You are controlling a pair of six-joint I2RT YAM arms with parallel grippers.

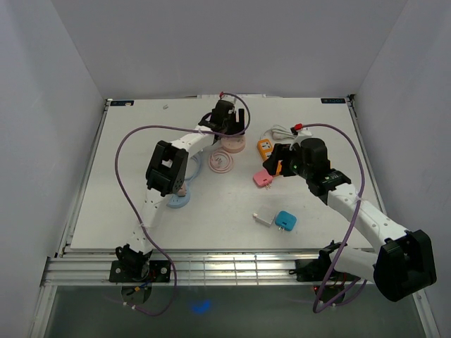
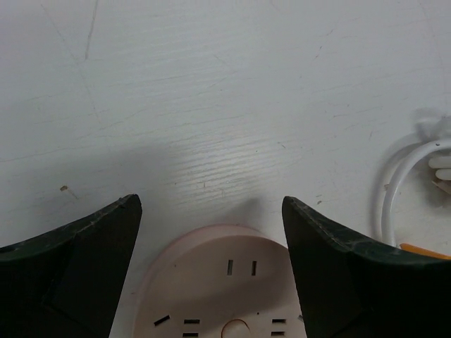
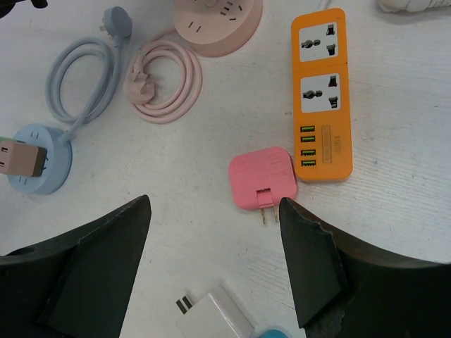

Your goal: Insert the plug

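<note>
My left gripper (image 1: 229, 130) is open and empty, its jaws on either side of the far rim of a round pink socket hub (image 2: 225, 289), just above it. The hub (image 1: 231, 146) stands at the back middle of the table. My right gripper (image 1: 277, 165) is open and empty, hovering over a pink square plug adapter (image 3: 262, 177) that lies flat with its two prongs pointing toward me, just left of my right finger (image 3: 317, 260). The adapter (image 1: 263, 177) lies next to an orange power strip (image 3: 321, 95).
A white adapter (image 3: 215, 317) and a blue adapter (image 1: 285, 220) lie nearer the front. A blue round socket (image 3: 39, 158) with a brown plug (image 3: 21, 158) in it sits at the left. A coiled pink cable (image 3: 163, 81) and a blue cable (image 3: 81, 77) lie between. A white cable (image 2: 405, 183) runs at the back right.
</note>
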